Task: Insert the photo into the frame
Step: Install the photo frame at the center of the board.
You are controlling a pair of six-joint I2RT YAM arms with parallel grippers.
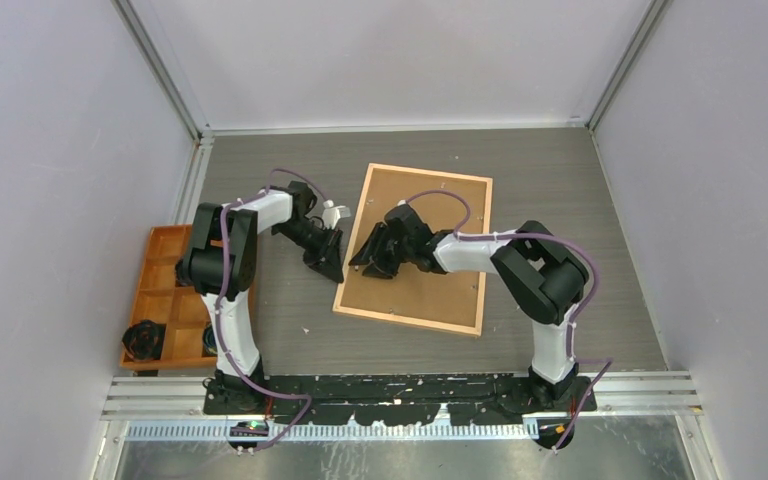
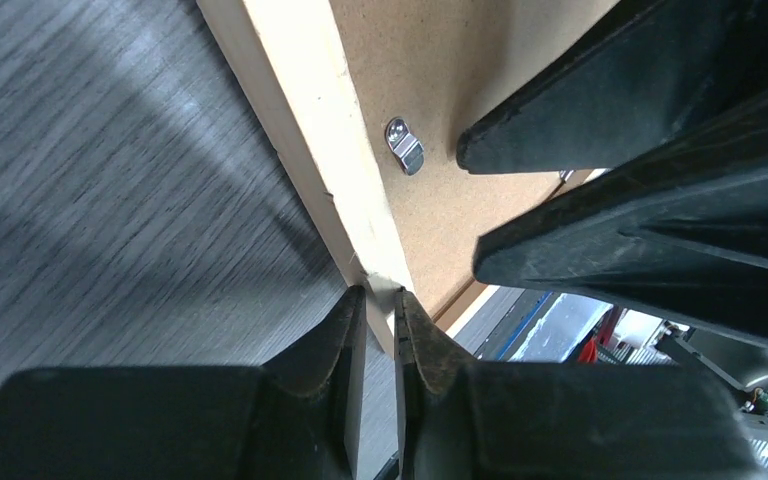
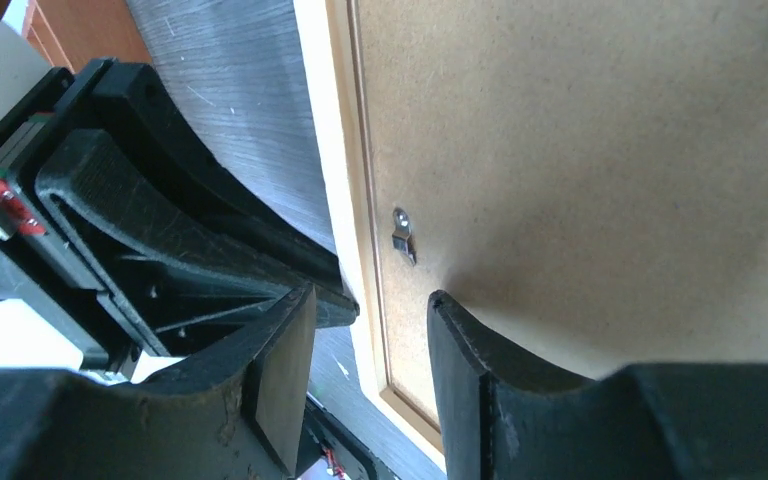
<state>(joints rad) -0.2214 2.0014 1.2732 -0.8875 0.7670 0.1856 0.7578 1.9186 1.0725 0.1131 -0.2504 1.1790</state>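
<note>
The frame (image 1: 412, 321) lies flat in the middle of the table, its back up, with the brown backing board (image 1: 440, 285) filling it. The photo is hidden. My left gripper (image 1: 330, 268) is at the frame's left edge. In the left wrist view it (image 2: 380, 300) is shut on the light wood strip (image 2: 305, 120). My right gripper (image 1: 365, 264) is open over the same edge. In the right wrist view it (image 3: 370, 310) straddles the strip (image 3: 325, 130), next to a metal turn clip (image 3: 403, 235) on the board (image 3: 610, 150).
The clip (image 2: 404, 146) and the right gripper's black fingers (image 2: 560, 120) show in the left wrist view. An orange compartment tray (image 1: 165, 285) with a black round thing (image 1: 145, 340) stands at the table's left edge. Walls enclose three sides.
</note>
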